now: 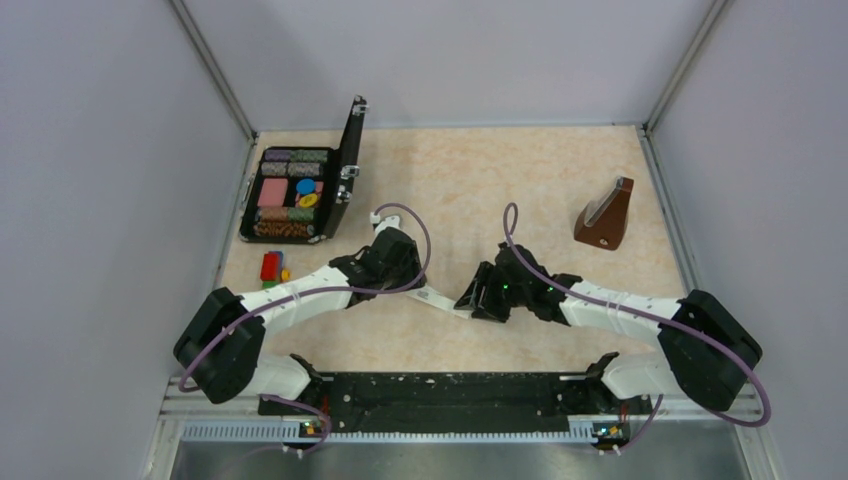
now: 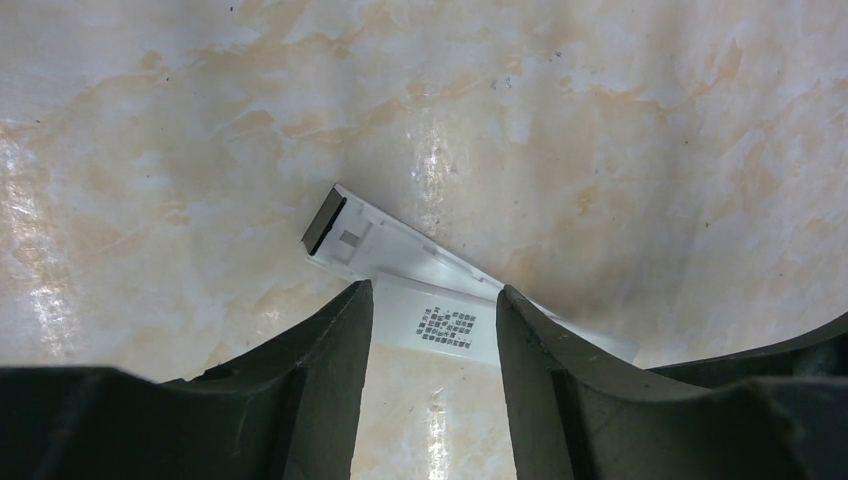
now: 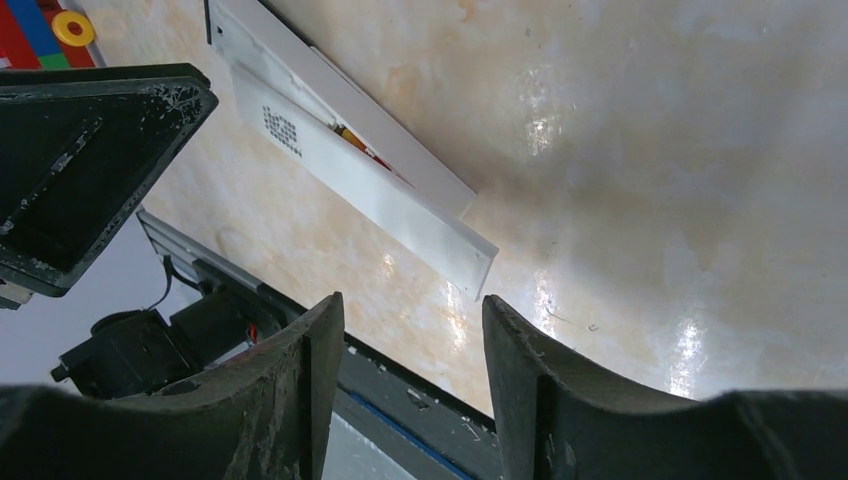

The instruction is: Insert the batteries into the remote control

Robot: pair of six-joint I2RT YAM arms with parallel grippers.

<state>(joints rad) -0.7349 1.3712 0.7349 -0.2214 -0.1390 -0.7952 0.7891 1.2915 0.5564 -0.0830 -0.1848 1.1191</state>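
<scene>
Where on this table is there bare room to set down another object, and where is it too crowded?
Bare: the far middle of the table, between the chip case and the metronome; also the near strip before the black rail. Crowded: the centre, where left gripper and right gripper flank the remote control, and the left edge by the toy blocks.

Arms (image 1: 300,292) angled inward, right jaws parted

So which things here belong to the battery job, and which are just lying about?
Job: remote control, back cover, battery glimpsed inside.
Lying about: case of chips, toy blocks, metronome.
</scene>
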